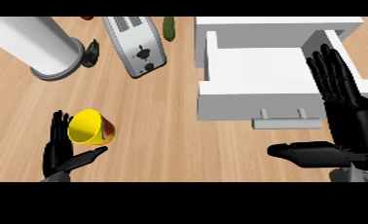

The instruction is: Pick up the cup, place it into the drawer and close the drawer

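A yellow cup with a red and green side stands upright on the wooden counter at the lower left, its mouth facing up. My left hand is open right beside it, fingers up along the cup's left rim and thumb stretched out under it. The white drawer stands pulled open at the right, its inside bare and its grey handle facing me. My right hand is open, fingers straight up over the drawer's right edge, thumb pointing left below the handle.
A silver toaster lies at the top middle. A large grey cylinder stands at the top left with a dark green vegetable beside it. A green cucumber rests near the white cabinet.
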Controlling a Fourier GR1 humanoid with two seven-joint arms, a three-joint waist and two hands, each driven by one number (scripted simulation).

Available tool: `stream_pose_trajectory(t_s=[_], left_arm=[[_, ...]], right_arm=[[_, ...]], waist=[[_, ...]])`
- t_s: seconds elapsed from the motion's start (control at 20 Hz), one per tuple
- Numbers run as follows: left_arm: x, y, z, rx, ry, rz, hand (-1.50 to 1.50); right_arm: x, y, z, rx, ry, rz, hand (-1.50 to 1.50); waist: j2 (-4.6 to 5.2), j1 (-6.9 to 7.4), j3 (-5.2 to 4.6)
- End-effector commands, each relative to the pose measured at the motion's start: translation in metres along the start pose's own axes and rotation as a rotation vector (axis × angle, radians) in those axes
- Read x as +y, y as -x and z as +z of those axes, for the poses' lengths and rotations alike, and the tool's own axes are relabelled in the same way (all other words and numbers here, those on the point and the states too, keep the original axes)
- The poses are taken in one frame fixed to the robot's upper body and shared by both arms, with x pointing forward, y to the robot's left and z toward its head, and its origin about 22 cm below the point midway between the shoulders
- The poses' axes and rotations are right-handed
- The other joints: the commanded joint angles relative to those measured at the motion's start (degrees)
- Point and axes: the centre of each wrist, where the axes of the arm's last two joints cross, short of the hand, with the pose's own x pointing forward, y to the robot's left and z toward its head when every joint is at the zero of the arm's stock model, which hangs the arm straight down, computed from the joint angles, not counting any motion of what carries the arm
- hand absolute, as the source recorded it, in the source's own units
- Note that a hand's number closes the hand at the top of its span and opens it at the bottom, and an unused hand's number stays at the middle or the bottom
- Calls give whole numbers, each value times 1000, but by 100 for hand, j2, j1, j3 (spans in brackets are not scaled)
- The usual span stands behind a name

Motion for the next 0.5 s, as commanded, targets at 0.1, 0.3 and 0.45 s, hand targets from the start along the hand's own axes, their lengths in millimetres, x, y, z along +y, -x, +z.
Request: stream_pose_trajectory(t_s=[0.1, 0.3, 0.45], left_arm=[[-6, 3, 1, -102, 61, 143, -150], [-30, 1, -12, -113, 113, 225, 150], [-35, 1, -13, -93, 182, 286, 150]], right_arm=[[-10, -11, 2, -10, 3, 12, -150], [-18, 8, -1, -10, 4, -10, -150], [-10, 1, -4, 2, -11, -9, -150]], waist=[[25, -60, -52], [34, -27, -46], [22, -17, -47]])
